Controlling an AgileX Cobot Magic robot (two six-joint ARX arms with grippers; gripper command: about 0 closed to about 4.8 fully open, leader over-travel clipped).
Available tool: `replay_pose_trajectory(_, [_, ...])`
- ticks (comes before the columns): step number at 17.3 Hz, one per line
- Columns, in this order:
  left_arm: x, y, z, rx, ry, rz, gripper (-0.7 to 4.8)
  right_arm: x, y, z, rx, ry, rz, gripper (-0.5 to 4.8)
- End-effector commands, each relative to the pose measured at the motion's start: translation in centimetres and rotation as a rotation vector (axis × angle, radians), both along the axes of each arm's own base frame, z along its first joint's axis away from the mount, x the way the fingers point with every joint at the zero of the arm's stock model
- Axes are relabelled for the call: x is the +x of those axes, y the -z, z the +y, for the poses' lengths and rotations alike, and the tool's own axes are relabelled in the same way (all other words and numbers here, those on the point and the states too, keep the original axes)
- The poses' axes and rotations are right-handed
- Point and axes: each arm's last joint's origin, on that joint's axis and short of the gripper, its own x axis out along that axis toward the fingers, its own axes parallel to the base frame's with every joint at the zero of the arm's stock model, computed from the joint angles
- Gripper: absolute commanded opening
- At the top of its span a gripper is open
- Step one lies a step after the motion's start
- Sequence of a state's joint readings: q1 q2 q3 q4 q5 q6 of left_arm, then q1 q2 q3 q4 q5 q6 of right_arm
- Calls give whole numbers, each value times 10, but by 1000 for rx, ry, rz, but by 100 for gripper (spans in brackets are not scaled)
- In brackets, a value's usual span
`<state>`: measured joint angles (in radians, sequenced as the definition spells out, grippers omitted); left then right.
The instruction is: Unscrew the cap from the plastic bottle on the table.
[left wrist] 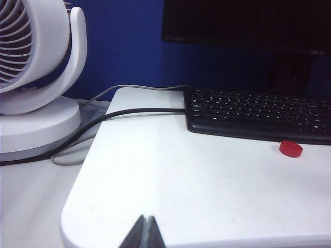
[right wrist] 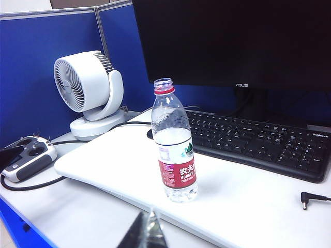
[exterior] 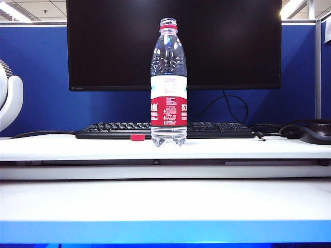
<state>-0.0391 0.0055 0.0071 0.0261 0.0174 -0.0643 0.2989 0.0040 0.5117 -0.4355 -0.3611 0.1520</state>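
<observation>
Bottle point(exterior: 168, 82) standing open-necked mid-table, red cap point(exterior: 137, 137) lying just beside its base by the keyboard point(exterior: 165, 129).
Looks like unscrewing's done: left gripper point(left wrist: 145, 233) and right gripper point(right wrist: 147, 231) are both sitting pinched closed, empty, well back over the white table point(exterior: 165, 204). Nothing's left but parking, I'm guessing.

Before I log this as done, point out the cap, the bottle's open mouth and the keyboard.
cap point(left wrist: 291, 149), left wrist view, its top face.
bottle's open mouth point(right wrist: 163, 82), right wrist view, the rim.
keyboard point(exterior: 114, 128), exterior view, its key rows.
</observation>
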Motion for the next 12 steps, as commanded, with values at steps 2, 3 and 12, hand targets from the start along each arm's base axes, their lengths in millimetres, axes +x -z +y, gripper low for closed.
replay_pose_trajectory(2, [0, -2, 0, 3, 7, -16, -3, 5, 5, -1, -74, 93, -43, -6])
replay_pose_trajectory(3, [0, -2, 0, 3, 7, -16, -3, 9, 10, -2, -86, 124, -34, -6])
replay_pose_trajectory(12, [0, -2, 0, 3, 7, -16, -3, 59, 92, -17, -113, 482, -19, -6])
